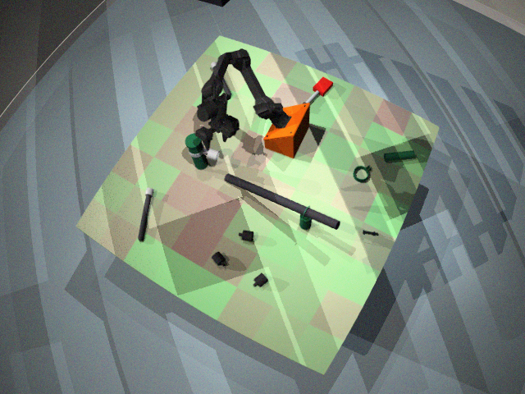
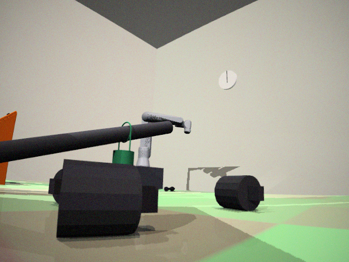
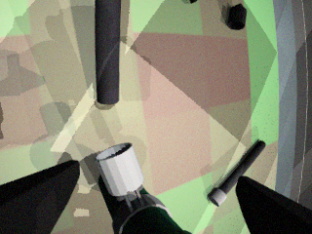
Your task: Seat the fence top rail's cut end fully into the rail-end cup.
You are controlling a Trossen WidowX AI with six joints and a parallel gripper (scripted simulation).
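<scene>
With its fingers spread wide and nothing pinched between them, our claw [image 1: 215, 142] [image 3: 159, 177] hangs near the big post [image 1: 201, 162] [image 3: 148, 223], and we see the white end cup [image 1: 212, 155] [image 3: 121, 171] between the fingertips in the wrist view, though we cannot tell whether either finger touches it. We have the arm [image 1: 254, 86] reaching out from the orange stand [image 1: 279, 145], bent sharply at its elbow and folded back down toward the post. Our rail [image 1: 281, 198] [image 2: 84, 139] [image 3: 107, 54] lies above the bench [image 1: 335, 275] [image 2: 307, 239] [image 3: 171, 161], threaded through the green loop [image 1: 303, 216] [image 2: 130, 136]; its long axis runs slantwise from near the cup to beyond the loop. We find its near end pointing toward the post side, apart from the cup and unseated.
</scene>
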